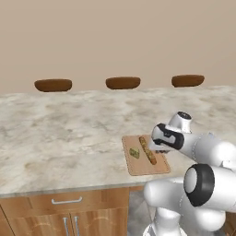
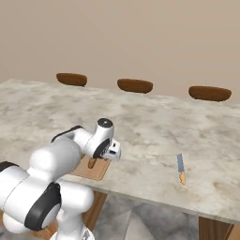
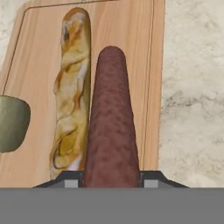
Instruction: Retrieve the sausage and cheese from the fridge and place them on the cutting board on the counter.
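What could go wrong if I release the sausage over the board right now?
1. The sausage, held in the tool, hangs right beside the long orange-tan loaf; lowered, it may land on or nudge it.
2. It sits near the cutting board's edge and, being round, could roll off onto the counter.
3. The cheese lies close beside the loaf; a shoved loaf could push it.

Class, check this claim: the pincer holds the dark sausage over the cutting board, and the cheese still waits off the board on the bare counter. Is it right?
Not quite. The cheese already lies on the cutting board, as the left base view shows. The pincer does hold the sausage over it.
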Motion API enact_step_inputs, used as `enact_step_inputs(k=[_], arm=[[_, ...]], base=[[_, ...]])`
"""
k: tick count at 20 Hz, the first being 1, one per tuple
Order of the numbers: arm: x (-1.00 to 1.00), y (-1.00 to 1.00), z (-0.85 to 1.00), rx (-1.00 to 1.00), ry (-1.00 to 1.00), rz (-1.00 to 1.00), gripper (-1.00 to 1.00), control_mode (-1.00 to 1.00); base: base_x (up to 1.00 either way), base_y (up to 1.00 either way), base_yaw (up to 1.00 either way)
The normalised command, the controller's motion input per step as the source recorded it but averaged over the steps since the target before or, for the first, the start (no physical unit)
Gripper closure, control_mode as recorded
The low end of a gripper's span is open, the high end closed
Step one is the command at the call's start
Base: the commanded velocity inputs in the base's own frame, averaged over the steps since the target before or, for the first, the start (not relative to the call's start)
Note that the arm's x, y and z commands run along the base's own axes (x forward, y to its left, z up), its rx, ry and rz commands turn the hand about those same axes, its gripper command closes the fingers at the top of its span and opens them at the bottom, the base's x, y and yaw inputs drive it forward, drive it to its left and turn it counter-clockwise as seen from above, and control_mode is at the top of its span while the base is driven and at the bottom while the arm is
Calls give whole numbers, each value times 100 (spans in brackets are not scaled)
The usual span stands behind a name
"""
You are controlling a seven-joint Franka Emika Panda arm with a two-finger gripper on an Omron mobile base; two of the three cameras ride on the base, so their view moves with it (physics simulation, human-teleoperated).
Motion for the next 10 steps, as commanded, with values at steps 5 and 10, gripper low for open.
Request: enact_step_inputs(k=[5, 10], arm=[[42, 0, -45, 0, -1, 2, 100, -100], [37, 0, -47, 0, 0, 4, 100, -100]], base=[[0, 0, 0], [0, 0, 0]])
